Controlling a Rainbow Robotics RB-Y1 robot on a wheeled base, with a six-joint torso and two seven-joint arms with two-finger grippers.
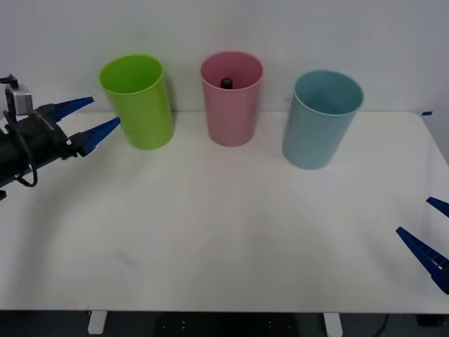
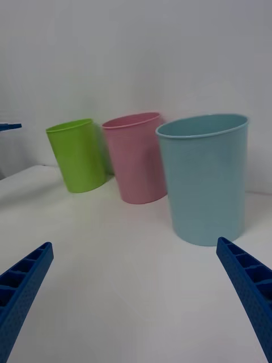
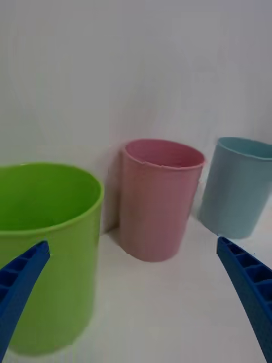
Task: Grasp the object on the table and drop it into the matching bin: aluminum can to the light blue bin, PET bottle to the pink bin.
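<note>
Bottle (image 1: 226, 83) sits inside the pink bin (image 1: 231, 112); from the front view just its black cap shows, low against the bin's far inner wall, the clear body and label hidden by the rim; judged from this, the drop into the matching bin is done and nothing remains on the table (image 1: 224, 239) to pick up.

Handling, as a judgement: a small PET bottle of this kind would be light, thin-walled and springy, smooth and a little slippery; a grip across the labelled lower half or just under the cap would hold best, with a gentle squeeze so the wall does not buckle or pop out sideways; not fragile, so a fall into a bin does no harm.

Placing all else from the pink bin: lime green bin (image 1: 138, 100) stands beside it on the robot's left, close but apart; light blue bin (image 1: 320, 118) stands on the robot's right, a little nearer the robot, also apart; all three upright on the tabletop.

Left gripper (image 1: 90, 121) hangs beyond the green bin, well to the left of the pink bin, fingers spread wide and pointing toward the bins, nothing between them.

Right gripper (image 1: 426, 237) is far from the pink bin, at the table's near right edge past the blue bin; fingers likewise spread, empty.
</note>
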